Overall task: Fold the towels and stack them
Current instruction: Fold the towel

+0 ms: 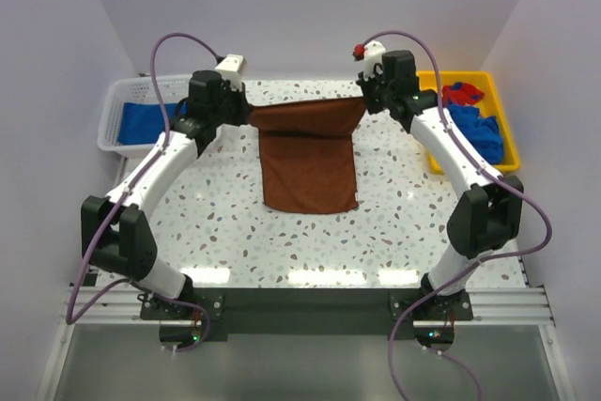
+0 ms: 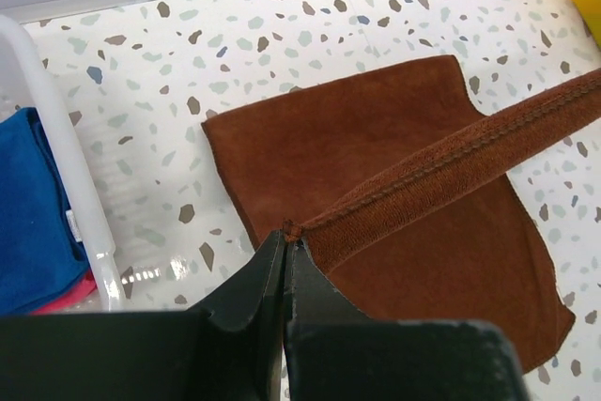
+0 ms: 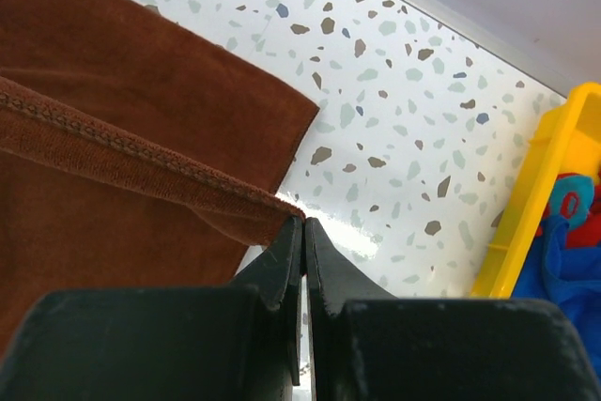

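A rust-brown towel (image 1: 310, 161) hangs between both grippers at the far middle of the table, its lower part lying on the speckled surface. My left gripper (image 1: 246, 112) is shut on the towel's left top corner; in the left wrist view (image 2: 287, 232) the hem (image 2: 451, 161) stretches away taut from the tips. My right gripper (image 1: 366, 100) is shut on the right top corner, seen in the right wrist view (image 3: 304, 221) with the hem (image 3: 113, 143) running left. Blue towels lie in the white basket (image 1: 141, 122) and, with a red patterned one (image 1: 462, 93), in the yellow tray.
The white lattice basket (image 1: 117, 105) stands at the far left edge of the table. The yellow tray (image 1: 502, 105) stands at the far right. The table's back wall is just behind both grippers.
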Controlling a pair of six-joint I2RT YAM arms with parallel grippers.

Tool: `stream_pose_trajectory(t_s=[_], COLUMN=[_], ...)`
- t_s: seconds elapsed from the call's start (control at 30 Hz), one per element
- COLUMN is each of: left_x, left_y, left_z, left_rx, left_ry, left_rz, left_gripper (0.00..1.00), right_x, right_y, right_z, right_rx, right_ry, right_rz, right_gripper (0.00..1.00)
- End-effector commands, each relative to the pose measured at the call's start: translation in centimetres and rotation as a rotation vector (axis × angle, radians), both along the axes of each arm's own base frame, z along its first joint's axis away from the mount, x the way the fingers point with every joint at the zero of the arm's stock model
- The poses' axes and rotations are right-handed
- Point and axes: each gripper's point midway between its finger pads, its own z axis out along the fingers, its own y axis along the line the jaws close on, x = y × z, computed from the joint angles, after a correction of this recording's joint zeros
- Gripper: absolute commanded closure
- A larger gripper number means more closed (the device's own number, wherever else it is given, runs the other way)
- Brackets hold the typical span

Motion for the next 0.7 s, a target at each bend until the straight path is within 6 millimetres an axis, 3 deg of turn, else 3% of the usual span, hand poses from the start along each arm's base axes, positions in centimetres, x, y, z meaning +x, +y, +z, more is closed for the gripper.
stream_pose_trajectory(t_s=[0.0,0.27,0.37,0.6,0.67], left_x=[-1.6,-5.2,-7.3,-10.9,-11.6], left_y=[3.3,2.1,1.3,-0.1,-0.2], left_z=[0.1,-3.1,-5.5,-10.1,-11.3], left_rx=[0.024,-0.004,-0.007,0.028,0.027], left_ry=[0.029,0.154,0.221,0.329,0.355], left_rz=[0.111,0.071,0.043,0.029,0.037], left_gripper=[1.00,1.00,1.00,1.00,1.00], right_x=[-0.7,-3.9,-5.3,-9.0,-9.9], right_y=[-5.0,-5.4,-5.4,-5.2,-4.2], right_z=[1.7,-0.2,-1.6,-6.6,-8.0], right_rx=[-0.140,-0.114,-0.086,0.017,0.081], right_ry=[-0.037,0.030,0.077,0.249,0.300], right_rz=[-0.158,-0.193,-0.214,-0.306,-0.310], right_gripper=[1.00,1.00,1.00,1.00,1.00])
